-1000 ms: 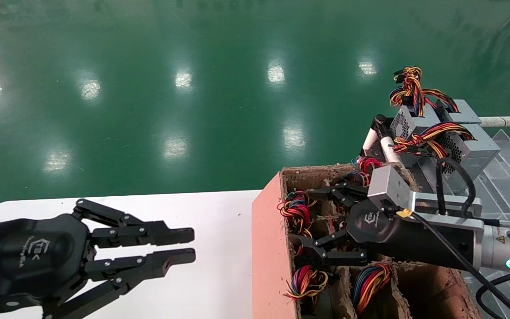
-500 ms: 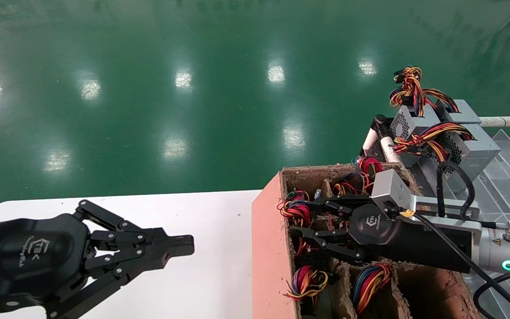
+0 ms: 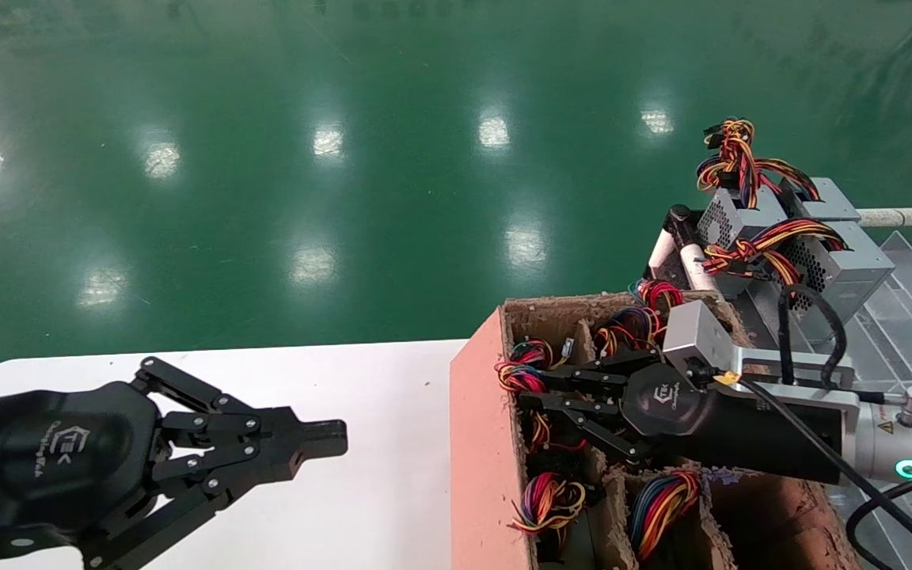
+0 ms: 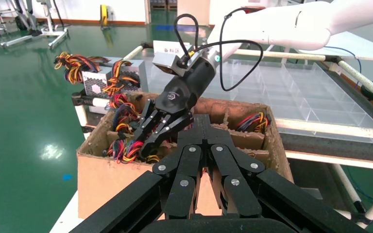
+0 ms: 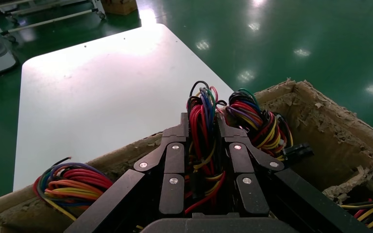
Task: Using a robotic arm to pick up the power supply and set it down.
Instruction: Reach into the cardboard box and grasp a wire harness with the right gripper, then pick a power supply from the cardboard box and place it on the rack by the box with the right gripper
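Right gripper (image 3: 531,386) closing around the wire bundle of the power supply (image 3: 541,431) inside the cardboard box (image 3: 480,443).

Head view: the grey body sits directly beneath the gripper, hidden in a divider cell, so only its cables show; any lift looks straight up. Left gripper (image 3: 321,443) hovers over the white table (image 3: 393,475), fingers together, farther off. Like grey perforated boxes (image 3: 812,245) sit behind.
Left wrist view: ragged, fibrous box walls (image 4: 126,179); the right gripper (image 4: 138,143) reaches down into the wires.
Right wrist view: fingers (image 5: 172,165) close around mostly red, flexible wires (image 5: 204,141).
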`<control>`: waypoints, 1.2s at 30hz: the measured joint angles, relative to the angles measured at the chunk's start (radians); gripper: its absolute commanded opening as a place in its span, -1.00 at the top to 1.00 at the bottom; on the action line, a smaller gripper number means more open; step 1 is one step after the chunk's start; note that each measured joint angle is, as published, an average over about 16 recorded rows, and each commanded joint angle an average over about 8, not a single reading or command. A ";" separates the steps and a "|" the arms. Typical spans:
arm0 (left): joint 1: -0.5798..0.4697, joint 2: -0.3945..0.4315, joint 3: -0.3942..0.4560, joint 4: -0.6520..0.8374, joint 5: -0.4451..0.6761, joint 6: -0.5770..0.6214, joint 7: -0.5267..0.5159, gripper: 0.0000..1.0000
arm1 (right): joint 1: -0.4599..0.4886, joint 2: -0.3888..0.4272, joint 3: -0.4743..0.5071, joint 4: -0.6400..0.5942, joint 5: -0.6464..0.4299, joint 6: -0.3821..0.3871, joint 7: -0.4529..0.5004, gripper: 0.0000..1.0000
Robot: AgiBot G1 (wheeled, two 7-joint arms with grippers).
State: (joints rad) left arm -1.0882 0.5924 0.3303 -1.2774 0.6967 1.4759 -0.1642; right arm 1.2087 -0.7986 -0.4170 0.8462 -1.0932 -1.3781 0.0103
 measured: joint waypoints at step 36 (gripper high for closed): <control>0.000 0.000 0.001 0.000 -0.001 0.000 0.000 1.00 | 0.117 0.275 0.231 0.421 0.228 0.034 0.131 1.00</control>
State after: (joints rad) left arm -1.0885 0.5921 0.3312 -1.2774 0.6960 1.4755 -0.1637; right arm 1.3260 -0.5232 -0.1863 1.2671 -0.8650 -1.3439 0.1415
